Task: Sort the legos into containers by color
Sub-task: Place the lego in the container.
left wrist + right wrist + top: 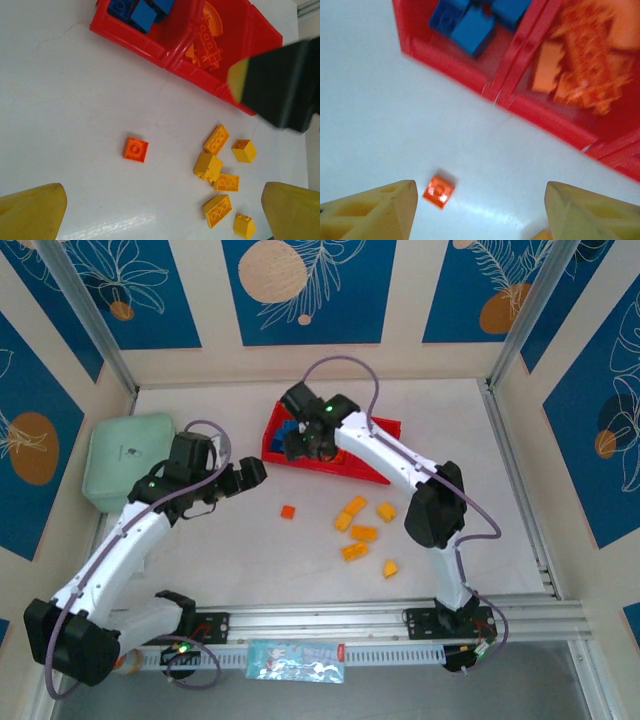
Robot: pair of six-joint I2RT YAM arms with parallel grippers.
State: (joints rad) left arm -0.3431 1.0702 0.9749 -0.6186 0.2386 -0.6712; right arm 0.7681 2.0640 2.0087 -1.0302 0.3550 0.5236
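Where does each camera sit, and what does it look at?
Top external: above and behind the arms, looking down at the table; both arms show.
Left wrist: on the left gripper, looking down at loose yellow bricks; its fingers show.
Right wrist: on the right gripper, facing the red tray; its fingers show.
Shared: both wrist views catch the lone orange brick and that tray.

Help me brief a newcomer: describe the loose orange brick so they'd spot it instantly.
Find the long red tray at the far side. In front of it, left of the yellow bricks, lies one small square brick. It alone is orange and sits apart.
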